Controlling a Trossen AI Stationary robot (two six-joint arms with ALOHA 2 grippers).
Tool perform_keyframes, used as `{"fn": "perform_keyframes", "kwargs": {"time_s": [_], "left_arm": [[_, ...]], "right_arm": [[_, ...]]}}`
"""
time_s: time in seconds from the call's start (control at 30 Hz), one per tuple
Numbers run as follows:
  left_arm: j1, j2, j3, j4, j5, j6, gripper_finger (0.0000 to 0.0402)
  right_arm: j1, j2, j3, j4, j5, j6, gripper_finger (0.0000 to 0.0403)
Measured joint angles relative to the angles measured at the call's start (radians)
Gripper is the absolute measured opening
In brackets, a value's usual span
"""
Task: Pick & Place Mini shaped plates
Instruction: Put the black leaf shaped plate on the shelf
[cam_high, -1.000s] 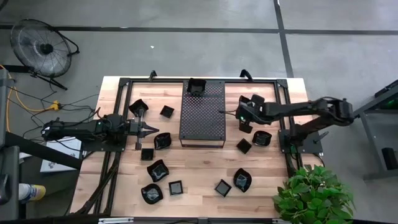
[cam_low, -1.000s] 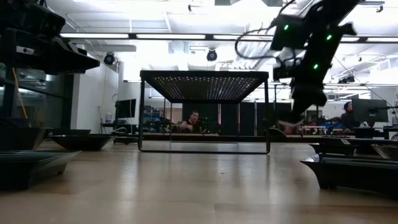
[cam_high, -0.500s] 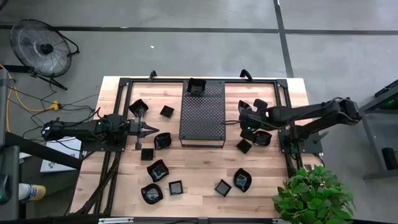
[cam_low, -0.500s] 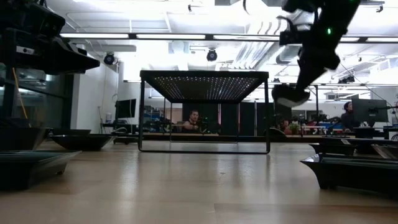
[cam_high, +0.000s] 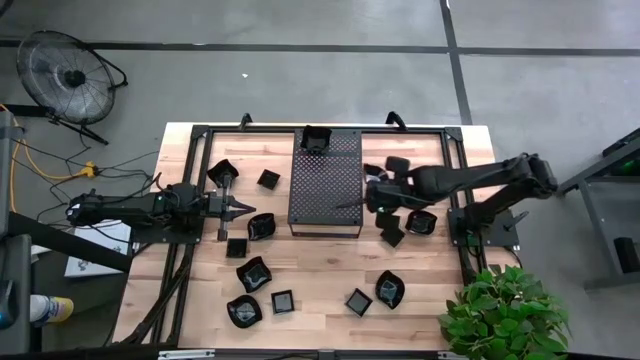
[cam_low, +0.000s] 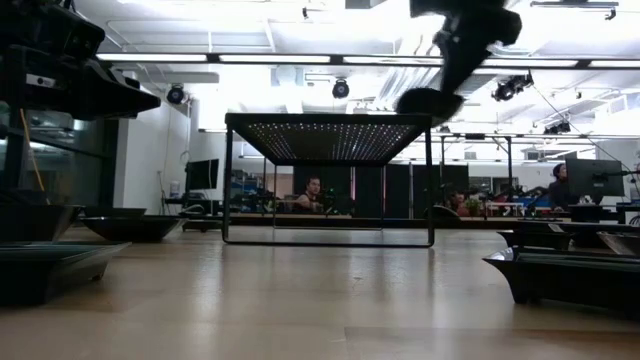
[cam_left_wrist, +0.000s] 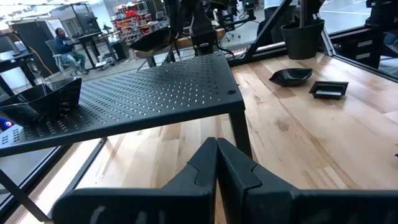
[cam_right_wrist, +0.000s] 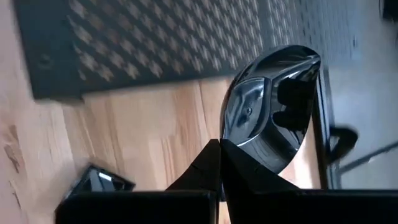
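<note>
Plates (cam_high: 254, 273): about eleven lying on bench (cam_high: 320, 262); one on tray (cam_high: 326, 180).
Right gripper (cam_high: 352, 203): jaws clamping one rounded plate (cam_right_wrist: 268, 106), now shifting over tray edge.
Left gripper (cam_high: 252, 209): jaws closed, empty, idling.

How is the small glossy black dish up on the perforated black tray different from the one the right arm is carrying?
The square dish on the tray rests at the perforated black tray's far end, untouched; the rounded dish hangs in the air, pinched by the right gripper near the tray's right edge. The tray dish sits level; the carried one is tilted. Both are glossy black.
</note>
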Motion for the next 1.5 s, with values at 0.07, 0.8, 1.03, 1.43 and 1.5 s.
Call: {"fn": "perform_keyframes", "kwargs": {"time_s": [0.07, 0.8, 1.03, 1.43, 1.5], "left_arm": [[0.0, 0.0, 0.0, 0.0, 0.0, 0.0, 0.0001], [0.0, 0.0, 0.0, 0.0, 0.0, 0.0, 0.0001], [0.0, 0.0, 0.0, 0.0, 0.0, 0.0, 0.0001], [0.0, 0.0, 0.0, 0.0, 0.0, 0.0, 0.0001], [0.0, 0.0, 0.0, 0.0, 0.0, 0.0, 0.0001]], "right_arm": [[0.006, 0.045, 0.051, -0.001, 0.0, -0.066, 0.0], [-0.033, 0.362, 0.352, -0.034, 0.12, -0.474, 0.0], [-0.065, 0.378, 0.352, -0.02, 0.077, -0.465, 0.0], [-0.084, 0.38, 0.352, 0.008, 0.029, -0.419, 0.0], [-0.09, 0.38, 0.352, 0.008, 0.031, -0.42, 0.0]]}}
